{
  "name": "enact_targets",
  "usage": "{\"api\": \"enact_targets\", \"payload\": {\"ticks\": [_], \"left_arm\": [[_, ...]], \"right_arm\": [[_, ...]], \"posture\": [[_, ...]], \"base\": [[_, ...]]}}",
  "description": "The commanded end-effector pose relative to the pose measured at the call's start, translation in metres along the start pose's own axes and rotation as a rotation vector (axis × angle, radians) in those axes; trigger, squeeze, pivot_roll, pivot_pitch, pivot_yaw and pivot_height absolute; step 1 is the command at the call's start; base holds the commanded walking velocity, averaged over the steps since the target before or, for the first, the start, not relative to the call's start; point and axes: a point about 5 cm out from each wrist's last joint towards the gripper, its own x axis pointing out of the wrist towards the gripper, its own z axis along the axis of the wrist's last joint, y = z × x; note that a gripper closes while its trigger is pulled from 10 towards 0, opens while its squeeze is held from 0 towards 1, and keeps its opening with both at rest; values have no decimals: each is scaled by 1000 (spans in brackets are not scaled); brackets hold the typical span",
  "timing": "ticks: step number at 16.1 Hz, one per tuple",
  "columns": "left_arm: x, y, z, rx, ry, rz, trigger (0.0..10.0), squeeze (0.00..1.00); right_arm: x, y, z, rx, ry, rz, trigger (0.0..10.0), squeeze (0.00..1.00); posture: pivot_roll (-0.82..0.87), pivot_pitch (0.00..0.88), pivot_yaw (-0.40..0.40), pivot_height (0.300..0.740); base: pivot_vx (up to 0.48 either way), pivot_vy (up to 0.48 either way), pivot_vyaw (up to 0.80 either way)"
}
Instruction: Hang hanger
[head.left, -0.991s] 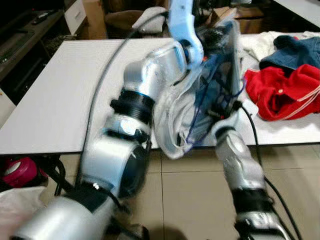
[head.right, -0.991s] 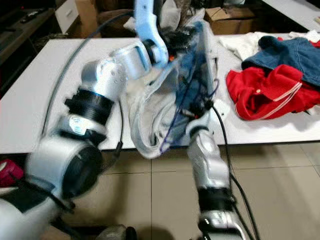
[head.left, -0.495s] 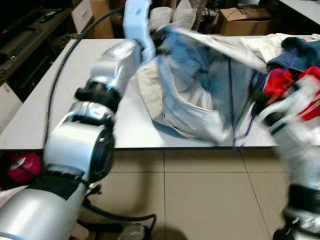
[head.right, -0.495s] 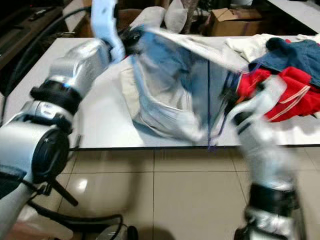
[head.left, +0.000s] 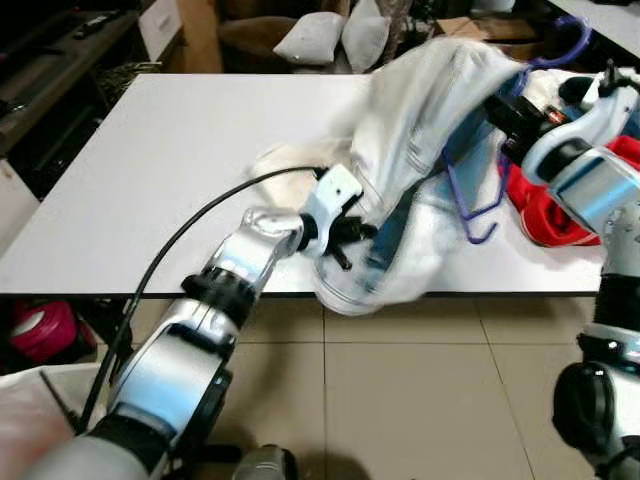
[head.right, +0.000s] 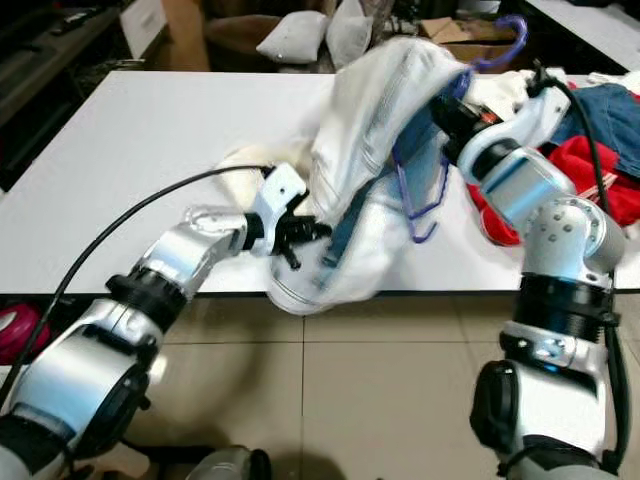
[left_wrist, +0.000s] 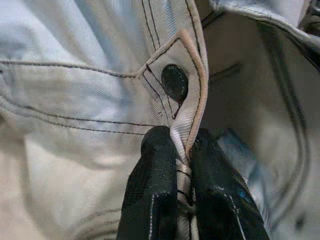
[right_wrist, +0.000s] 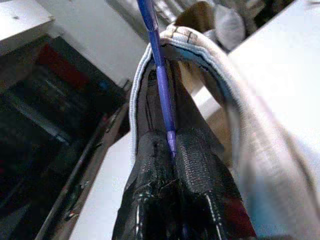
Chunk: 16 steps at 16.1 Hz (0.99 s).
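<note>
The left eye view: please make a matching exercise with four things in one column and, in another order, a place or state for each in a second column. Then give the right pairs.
Things:
1. left tool
2. right tool
3. red garment
4. pale denim garment

Places or states:
A. draped over the purple hanger
B. shut on the thin purple hanger
C. lying on the white table behind the right arm
D. pinching a seam of pale denim beside a dark button

Pairs: 1-D, 2-B, 3-C, 4-A
</note>
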Motion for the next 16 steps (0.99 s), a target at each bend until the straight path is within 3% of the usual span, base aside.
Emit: {"api": "enact_targets", "payload": {"ticks": [1, 2, 4, 6, 7, 10, 12, 16], "left_arm": [[-3, 0, 0, -10, 12, -25, 0, 0], [-14, 6, 16, -56, -69, -6, 0, 0], [-26, 8, 31, -71, -135, -8, 0, 0], [-31, 6, 38, -110, -180, -34, 0, 0], [-35, 1, 47, -147, -224, -77, 0, 0], [-37, -5, 49, -140, -212, -101, 0, 0], [-39, -11, 60, -187, -262, -157, 0, 0], [-38, -24, 90, -294, -400, -236, 0, 0]], "right_arm": [[-1, 6, 25, -23, -121, 20, 10000, 0], [5, -5, 16, 32, -113, -31, 10000, 0], [11, -15, 6, 164, -127, -66, 10000, 0], [14, -20, -1, 200, -129, -94, 10000, 0], [17, -23, -16, 230, -123, -101, 10000, 0], [22, -25, -27, 356, -146, -113, 10000, 0], [24, -25, -33, 123, -180, -170, 10000, 0], [27, -19, -85, -147, -132, -241, 10000, 0]], "posture": [[-18, 0, 2, 740], [-6, 0, -4, 740], [6, 0, -1, 740], [11, 0, 5, 740], [11, 0, 5, 740], [19, 0, 18, 740], [17, 0, 23, 740], [25, 0, 21, 740]], "base": [[0, 0, 0], [0, 0, 0], [0, 0, 0], [0, 0, 0], [0, 0, 0], [0, 0, 0], [0, 0, 0], [0, 0, 0]]}}
